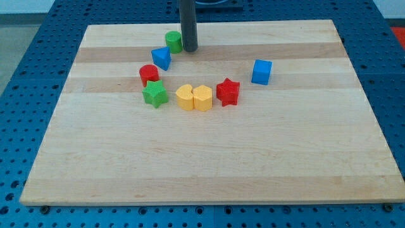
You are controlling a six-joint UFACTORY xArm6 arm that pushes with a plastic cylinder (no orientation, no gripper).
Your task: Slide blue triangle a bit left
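No readable text, labels, brands, numbers or signs anywhere in view. Nothing printed on the blocks, the rod or the tabletop [209, 158].
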